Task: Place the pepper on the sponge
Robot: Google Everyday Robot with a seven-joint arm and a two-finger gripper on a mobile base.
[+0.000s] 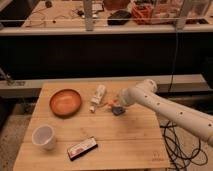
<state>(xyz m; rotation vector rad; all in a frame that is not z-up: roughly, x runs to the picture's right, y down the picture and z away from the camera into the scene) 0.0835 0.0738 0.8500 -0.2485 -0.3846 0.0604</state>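
Observation:
My gripper (118, 108) is low over the middle of the wooden table (125, 145), at the end of the white arm (165, 107) that reaches in from the right. A small orange-red thing, apparently the pepper (108, 103), lies right at the gripper's left side, between it and a white tube. Under the gripper's tip is a small dark grey-blue patch; I cannot tell whether it is the sponge or part of the gripper. The pepper is not held, only beside the gripper.
A white tube (98, 96) lies just left of the pepper. Further left stands an orange bowl (65, 101). At the front left are a white cup (44, 136) and a flat dark bar with a red-and-white label (82, 148). Behind the table runs a dark counter.

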